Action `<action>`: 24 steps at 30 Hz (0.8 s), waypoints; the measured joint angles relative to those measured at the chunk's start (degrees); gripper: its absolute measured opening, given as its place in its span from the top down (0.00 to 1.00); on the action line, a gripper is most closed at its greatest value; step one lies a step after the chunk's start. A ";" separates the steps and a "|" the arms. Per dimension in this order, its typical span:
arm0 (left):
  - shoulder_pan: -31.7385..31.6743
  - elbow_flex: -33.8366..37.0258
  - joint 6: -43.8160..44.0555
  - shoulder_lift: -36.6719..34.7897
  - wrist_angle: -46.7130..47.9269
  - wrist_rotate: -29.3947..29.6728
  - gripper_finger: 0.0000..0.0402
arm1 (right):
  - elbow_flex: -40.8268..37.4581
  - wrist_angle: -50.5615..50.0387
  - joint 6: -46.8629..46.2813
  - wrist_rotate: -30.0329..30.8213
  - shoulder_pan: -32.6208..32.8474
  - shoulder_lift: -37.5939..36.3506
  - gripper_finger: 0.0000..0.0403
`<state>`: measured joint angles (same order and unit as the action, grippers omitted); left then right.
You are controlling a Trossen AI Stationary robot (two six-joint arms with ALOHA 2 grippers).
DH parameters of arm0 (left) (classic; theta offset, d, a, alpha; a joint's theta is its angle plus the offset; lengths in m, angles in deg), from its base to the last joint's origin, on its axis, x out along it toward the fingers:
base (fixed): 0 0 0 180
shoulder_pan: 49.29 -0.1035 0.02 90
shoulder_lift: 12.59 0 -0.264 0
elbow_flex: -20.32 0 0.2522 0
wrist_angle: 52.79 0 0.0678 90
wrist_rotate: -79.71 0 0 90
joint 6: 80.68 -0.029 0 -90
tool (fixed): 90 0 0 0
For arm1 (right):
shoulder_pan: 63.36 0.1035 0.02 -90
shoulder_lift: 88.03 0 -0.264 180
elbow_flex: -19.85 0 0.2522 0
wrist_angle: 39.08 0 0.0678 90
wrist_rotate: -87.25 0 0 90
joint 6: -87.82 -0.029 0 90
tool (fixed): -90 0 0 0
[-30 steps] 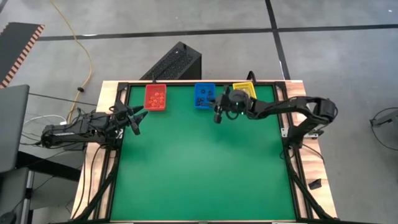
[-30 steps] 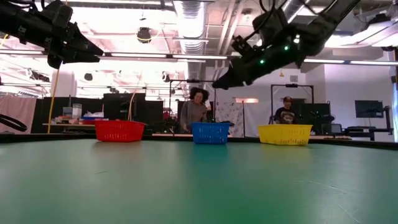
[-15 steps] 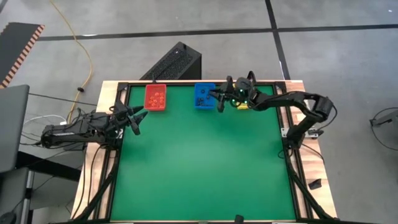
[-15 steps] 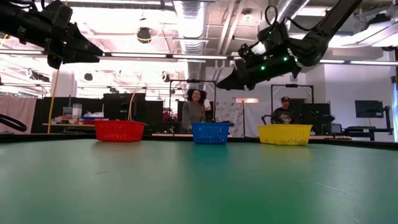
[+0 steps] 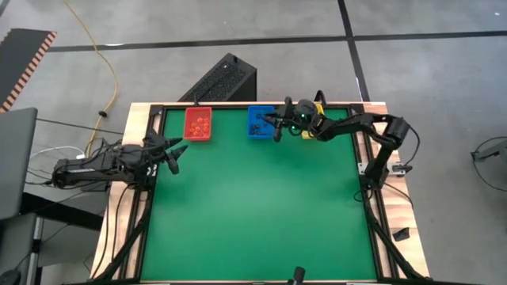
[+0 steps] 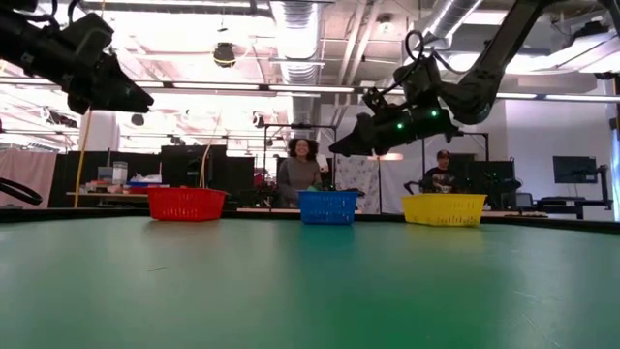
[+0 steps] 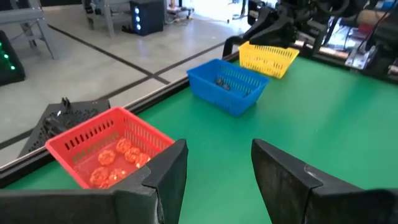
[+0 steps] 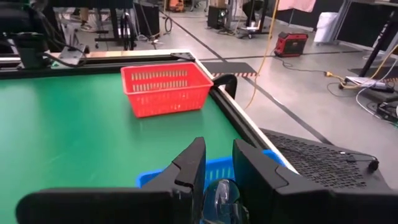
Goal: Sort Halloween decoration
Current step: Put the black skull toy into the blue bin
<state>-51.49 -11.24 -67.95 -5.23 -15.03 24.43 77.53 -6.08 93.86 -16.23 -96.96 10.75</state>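
Note:
Three bins stand along the far edge: a red bin (image 5: 199, 124) with orange trinkets (image 7: 115, 158), a blue bin (image 5: 259, 121) with black trinkets (image 7: 224, 81), and a yellow bin (image 7: 267, 58), mostly hidden under my right arm in the high view. My right gripper (image 5: 274, 127) hovers above the blue bin's right end, its fingers nearly together around a small glossy trinket (image 8: 222, 194). My left gripper (image 5: 174, 150) is open, raised over the table's left edge and pointing at the red bin. No loose trinkets show on the green mat. My right gripper pinches a small glossy trinket (image 8: 222, 194) between its two fingers (image 8: 194, 167), lifted clear of the table above the blue bin's rim (image 8: 151, 178). Its colour and the part held are too small to tell.
The green mat (image 5: 253, 206) lies bare between the bins and the near edge. A black frame (image 5: 368, 190) borders the table. In the low view, two people (image 6: 302, 165) stand in the room far behind the bins.
My right gripper has moved from over the mat toward the far edge, ending above the blue bin, its fingers still close together. The bins have not moved.

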 joint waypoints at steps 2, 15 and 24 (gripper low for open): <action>0.02 0.00 -0.02 -0.01 -1.02 0.24 0.58 | 0.27 0.07 0.00 -0.27 -0.06 0.00 0.75; 0.02 0.00 0.04 0.00 -5.93 0.59 0.58 | 1.94 -0.04 0.33 -1.68 0.06 -0.04 0.75; 0.00 0.00 0.09 0.00 -6.71 0.61 0.58 | 2.22 2.36 -1.54 -1.79 0.88 4.55 0.75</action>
<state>-51.49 -11.24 -67.86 -5.23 -21.74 25.04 79.75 -3.71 92.32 -18.02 -96.08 15.30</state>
